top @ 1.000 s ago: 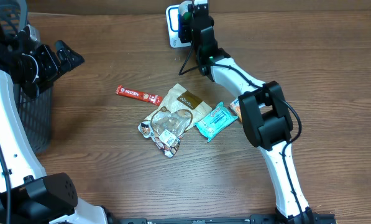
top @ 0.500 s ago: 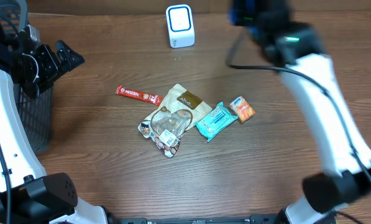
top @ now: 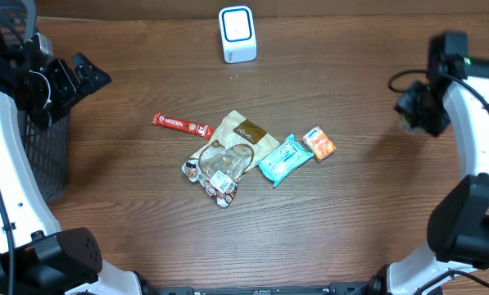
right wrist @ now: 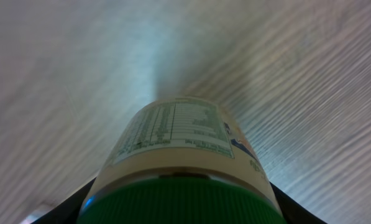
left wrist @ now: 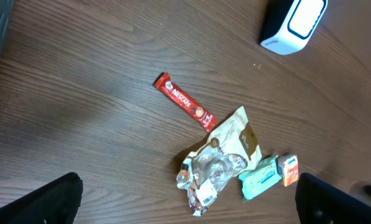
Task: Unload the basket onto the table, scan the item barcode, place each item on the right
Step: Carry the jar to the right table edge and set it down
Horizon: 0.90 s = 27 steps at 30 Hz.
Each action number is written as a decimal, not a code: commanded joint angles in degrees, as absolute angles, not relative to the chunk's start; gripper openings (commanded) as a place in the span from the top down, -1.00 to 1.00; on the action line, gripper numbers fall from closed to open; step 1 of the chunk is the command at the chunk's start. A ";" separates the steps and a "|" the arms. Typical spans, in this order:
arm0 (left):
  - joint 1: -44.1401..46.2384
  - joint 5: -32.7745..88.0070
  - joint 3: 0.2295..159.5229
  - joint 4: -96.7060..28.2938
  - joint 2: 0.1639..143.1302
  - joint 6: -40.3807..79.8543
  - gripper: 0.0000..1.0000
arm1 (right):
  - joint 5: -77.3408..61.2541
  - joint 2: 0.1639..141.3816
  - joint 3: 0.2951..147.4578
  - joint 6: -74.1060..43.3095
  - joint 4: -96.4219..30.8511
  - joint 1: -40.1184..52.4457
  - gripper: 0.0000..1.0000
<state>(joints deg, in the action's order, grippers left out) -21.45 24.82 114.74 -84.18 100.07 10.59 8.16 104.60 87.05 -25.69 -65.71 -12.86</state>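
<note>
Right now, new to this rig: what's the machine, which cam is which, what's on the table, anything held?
Two robot arms with two-finger grippers work at a wooden table. The wide picture comes from a fixed camera above. The other two come from a camera on each wrist. The left gripper hangs open and empty beside a black mesh basket, and its camera looks down at the table. The right gripper is closed on a bottle with a green cap, which fills its wrist view. On the table lie a white scanner, a red Nescafe stick, a beige pouch with a clear window, a teal pack and a small orange box.
</note>
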 commanded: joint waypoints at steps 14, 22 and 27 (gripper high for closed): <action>-21.30 24.86 114.58 -84.14 100.33 10.96 -1.00 | 5.26 103.72 67.92 -26.79 -50.96 -18.50 -1.00; -21.30 24.86 114.58 -84.12 100.33 10.96 -0.99 | 6.33 103.50 79.88 -26.61 -63.55 -18.50 -1.00; -21.30 24.86 114.58 -84.12 100.33 10.96 -0.99 | 6.09 103.50 93.43 -26.55 -75.02 -17.76 -1.00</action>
